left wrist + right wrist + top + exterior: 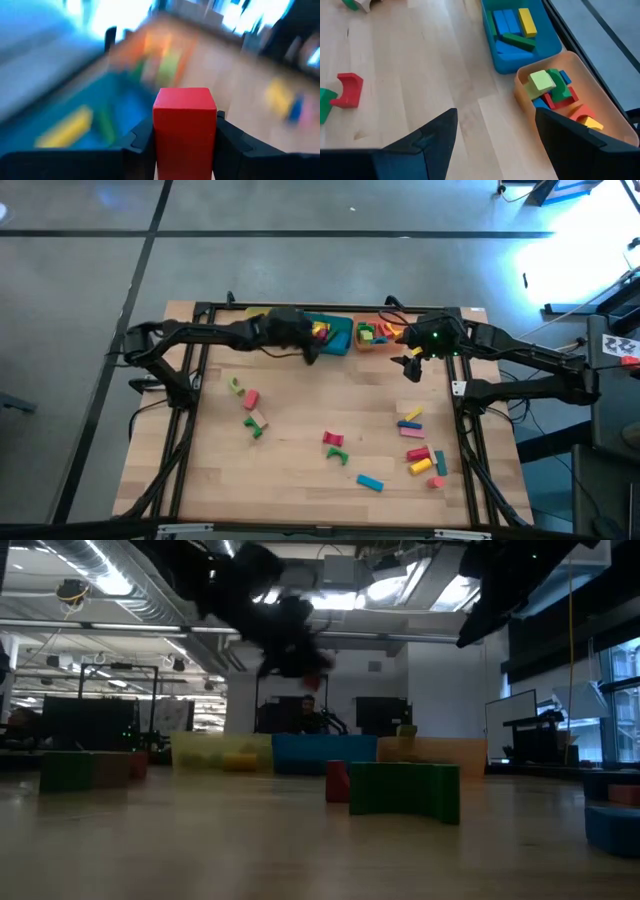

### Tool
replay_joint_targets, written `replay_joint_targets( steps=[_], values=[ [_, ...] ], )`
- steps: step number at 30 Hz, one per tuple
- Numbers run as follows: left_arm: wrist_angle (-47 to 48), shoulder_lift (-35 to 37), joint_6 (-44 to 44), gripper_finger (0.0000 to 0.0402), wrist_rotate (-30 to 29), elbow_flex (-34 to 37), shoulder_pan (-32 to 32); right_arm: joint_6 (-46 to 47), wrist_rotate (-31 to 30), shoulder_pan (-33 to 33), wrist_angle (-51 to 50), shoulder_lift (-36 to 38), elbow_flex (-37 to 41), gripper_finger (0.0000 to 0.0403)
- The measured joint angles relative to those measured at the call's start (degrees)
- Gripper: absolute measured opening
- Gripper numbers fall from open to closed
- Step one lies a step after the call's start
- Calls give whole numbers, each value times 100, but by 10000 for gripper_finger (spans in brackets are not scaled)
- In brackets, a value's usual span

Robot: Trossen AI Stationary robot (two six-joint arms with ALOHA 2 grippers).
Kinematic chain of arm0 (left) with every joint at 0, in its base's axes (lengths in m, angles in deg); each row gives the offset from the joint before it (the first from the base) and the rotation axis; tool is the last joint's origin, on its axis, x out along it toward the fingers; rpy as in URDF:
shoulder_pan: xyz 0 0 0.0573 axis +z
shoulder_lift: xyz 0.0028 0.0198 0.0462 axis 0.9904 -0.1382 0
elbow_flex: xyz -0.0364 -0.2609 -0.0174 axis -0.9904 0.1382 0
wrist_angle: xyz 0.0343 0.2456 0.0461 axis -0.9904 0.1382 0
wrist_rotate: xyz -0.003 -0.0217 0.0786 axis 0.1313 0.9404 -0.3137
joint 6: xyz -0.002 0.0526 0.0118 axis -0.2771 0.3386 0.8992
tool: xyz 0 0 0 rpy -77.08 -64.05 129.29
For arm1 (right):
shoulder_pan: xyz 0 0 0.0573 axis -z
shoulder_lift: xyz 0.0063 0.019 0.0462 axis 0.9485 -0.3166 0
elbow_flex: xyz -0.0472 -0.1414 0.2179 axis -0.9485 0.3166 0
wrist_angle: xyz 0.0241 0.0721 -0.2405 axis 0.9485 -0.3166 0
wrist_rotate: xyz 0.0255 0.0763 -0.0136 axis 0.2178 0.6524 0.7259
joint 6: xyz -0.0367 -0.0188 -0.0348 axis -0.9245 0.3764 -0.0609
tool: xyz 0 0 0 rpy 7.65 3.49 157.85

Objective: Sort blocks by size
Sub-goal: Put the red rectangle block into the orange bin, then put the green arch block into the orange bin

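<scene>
My left gripper [316, 338] hangs at the table's far side over the teal tray [340, 340], shut on a red block [184, 125]. In the low view that gripper [292, 658] shows blurred, high above the table. My right gripper [495, 145] stands open with nothing between its fingers, above bare wood near the orange tray [572, 75]. The teal tray [520, 30] holds blue, yellow and green blocks, and the orange tray holds several mixed ones. Loose blocks lie on the wood: a red arch [347, 90], a green arch [405, 788] and a blue bar [370, 482]. My left gripper pinches the red block by two opposite sides [159, 135] between its two fingers. The block's free end sticks out past the fingertips. The fingers come from the table's left, slanting a little downward. The block is lifted clear, above the teal tray.
A yellow tray [220, 752] stands left of the teal one along the far edge. Loose blocks lie in a left group [250, 408], a middle group [334, 445] and a right group [420, 450]. A black frame [200, 310] borders the table.
</scene>
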Motion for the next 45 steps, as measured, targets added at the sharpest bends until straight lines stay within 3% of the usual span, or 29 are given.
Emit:
replay_joint_targets(
  steps=[4,8,18,25,31,36,41,45],
  values=[
    [-2412,-578,6,118,-1,-7,-41,2,-1,1,7,0,0,269],
    [-3342,-1358,-3,121,-2,-390,-43,4,0,0,8,-4,0,269],
    [-3316,-3335,566,124,-101,-2624,32,7,-2,0,13,-4,0,269],
    [-3303,-4179,679,128,-133,-3699,175,7,-1,1,12,-4,0,269],
    [-2591,-4363,324,134,-401,-4085,200,8,4,1,12,-7,-2,269],
    [-2295,-4365,182,172,-779,-4100,200,8,6,1,12,-7,-2,269],
    [-2253,-4332,-100,211,-781,-4105,200,9,8,-1,12,-7,-4,269],
    [-2021,-3989,-144,220,-585,-4098,200,9,19,1,6,-7,-4,269]
  ],
)
